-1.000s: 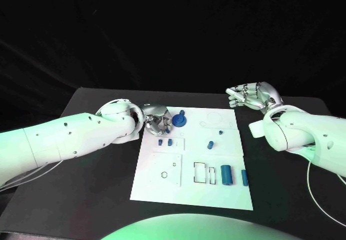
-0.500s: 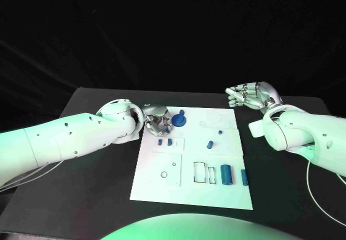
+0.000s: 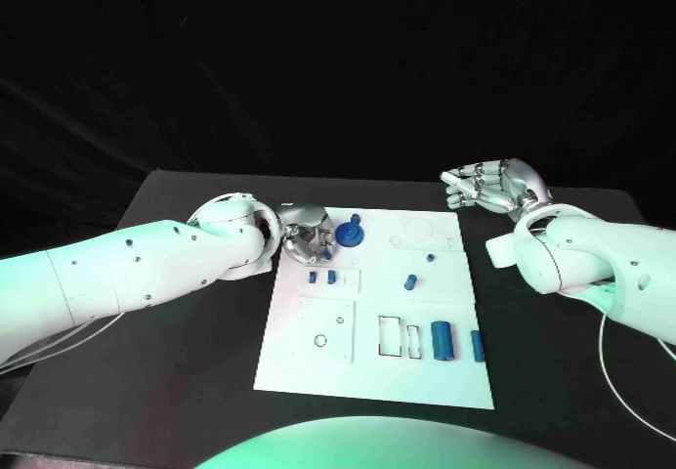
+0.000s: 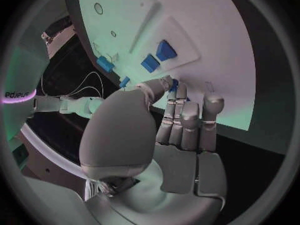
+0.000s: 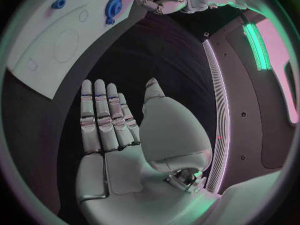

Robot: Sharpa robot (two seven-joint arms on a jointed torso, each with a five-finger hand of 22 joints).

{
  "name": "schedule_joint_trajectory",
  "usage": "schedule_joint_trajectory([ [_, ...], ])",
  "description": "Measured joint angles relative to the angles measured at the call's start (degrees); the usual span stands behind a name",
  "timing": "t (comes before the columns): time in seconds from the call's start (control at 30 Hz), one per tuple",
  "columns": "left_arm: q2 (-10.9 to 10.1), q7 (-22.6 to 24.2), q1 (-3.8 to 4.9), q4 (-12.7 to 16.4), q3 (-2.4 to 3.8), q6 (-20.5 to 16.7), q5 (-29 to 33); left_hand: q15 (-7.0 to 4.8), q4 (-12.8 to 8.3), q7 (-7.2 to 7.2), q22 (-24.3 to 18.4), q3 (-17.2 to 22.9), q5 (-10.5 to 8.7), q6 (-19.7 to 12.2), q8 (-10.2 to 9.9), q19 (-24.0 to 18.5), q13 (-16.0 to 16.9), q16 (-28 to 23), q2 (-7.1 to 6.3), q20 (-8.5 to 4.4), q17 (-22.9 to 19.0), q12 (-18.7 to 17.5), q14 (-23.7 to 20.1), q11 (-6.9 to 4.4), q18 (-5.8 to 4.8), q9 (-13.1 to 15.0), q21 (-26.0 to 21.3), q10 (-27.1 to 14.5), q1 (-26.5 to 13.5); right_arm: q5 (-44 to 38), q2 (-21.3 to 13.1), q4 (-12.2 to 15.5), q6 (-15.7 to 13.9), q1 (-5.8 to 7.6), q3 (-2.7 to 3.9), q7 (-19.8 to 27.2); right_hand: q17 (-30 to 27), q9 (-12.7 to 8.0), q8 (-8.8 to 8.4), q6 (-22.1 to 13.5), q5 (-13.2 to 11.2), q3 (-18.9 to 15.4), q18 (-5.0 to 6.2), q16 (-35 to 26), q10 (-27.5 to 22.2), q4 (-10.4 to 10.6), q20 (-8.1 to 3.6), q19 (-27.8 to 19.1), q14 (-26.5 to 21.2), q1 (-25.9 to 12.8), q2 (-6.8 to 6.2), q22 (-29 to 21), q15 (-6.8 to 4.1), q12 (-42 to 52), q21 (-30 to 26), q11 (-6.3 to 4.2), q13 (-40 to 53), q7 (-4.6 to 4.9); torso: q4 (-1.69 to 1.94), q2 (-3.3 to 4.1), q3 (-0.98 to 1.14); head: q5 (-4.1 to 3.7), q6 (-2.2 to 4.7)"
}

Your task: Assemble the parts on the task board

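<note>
The white task board [image 3: 378,313] lies mid-table. My left hand [image 3: 302,240] hovers over its far left corner, just beside a blue gear [image 3: 350,234]. In the left wrist view the thumb and fingers [image 4: 181,110] of my left hand [image 4: 156,135] are drawn together, and a small blue part [image 4: 174,83] shows at their tips, pinched. Two small blue blocks [image 3: 322,277] stand in a raised plate just below that hand. My right hand [image 3: 487,186] is raised off the board's far right corner. Its fingers [image 5: 103,115] are straight and hold nothing.
A blue peg [image 3: 410,283] and a smaller one [image 3: 431,259] sit mid-board. Two blue cylinders [image 3: 443,340] [image 3: 478,346] lie near the right edge, beside rectangular slots [image 3: 398,336]. Black table [image 3: 184,342] surrounds the board.
</note>
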Motion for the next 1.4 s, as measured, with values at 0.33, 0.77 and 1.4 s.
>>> schedule_joint_trajectory([
  [0.33, -0.06, -0.12, -0.01, -0.08, -0.01, -0.01, 0.05, 0.00, 0.48, 0.19, -0.26, -0.48, 0.00, -0.62, -1.03, 0.00, 0.07, 0.00, -0.62, 0.00, -0.34, -0.51, 0.00, 0.21, 0.00, -0.13, -0.22, -0.21, -0.62, 0.00, 0.01, -0.04, 0.01, 0.00, 0.00, -0.01, 0.00, 0.00, 0.00, 0.00, 0.00, 0.00, 0.00, 0.00, 0.00, 0.00, 0.00, 0.00, 0.00, 0.00, 0.00, 0.00, 0.00, 0.00, 0.00, 0.00, 0.01, 0.00, 0.01, -0.02, -0.02, 0.00, -0.04],
  [0.77, -0.40, -0.37, -0.01, -0.14, -0.02, -0.08, 0.08, 0.00, 1.11, 0.31, -0.56, -1.10, 0.00, -1.94, -2.55, -0.01, 0.26, 0.00, -1.17, 0.00, -0.41, -0.73, 0.00, 0.41, 0.01, -0.39, -0.45, -0.42, -1.16, -0.03, -0.04, -0.03, 0.00, -0.01, 0.00, -0.01, -0.05, -0.08, 0.00, -0.08, 0.00, 0.00, 0.00, 0.00, 0.00, 0.00, 0.00, 0.00, 0.00, 0.25, 0.25, -0.07, 0.00, 0.00, 0.00, 0.00, 0.01, -0.08, -0.03, -0.01, 0.03, -0.01, 0.00],
  [1.4, -5.76, -0.77, 0.00, 1.51, 1.23, -1.65, 4.79, 3.48, 3.24, 1.37, -14.52, -10.31, 0.00, -6.60, -8.46, -11.54, -2.10, -8.25, 0.64, 2.88, -21.95, -6.47, -12.53, 4.09, 2.30, -1.91, -11.61, -12.32, 4.70, -13.39, -1.91, 1.85, 5.33, -0.01, 0.02, -2.69, 4.05, -0.29, 1.67, 6.43, 0.24, 5.01, -0.01, 7.12, 2.97, -6.14, -4.74, 9.02, 12.18, 16.96, -2.58, 2.48, -4.75, -0.80, 7.78, -3.54, -0.14, -2.40, -0.04, -0.09, 0.00, -0.51, 0.18],
])
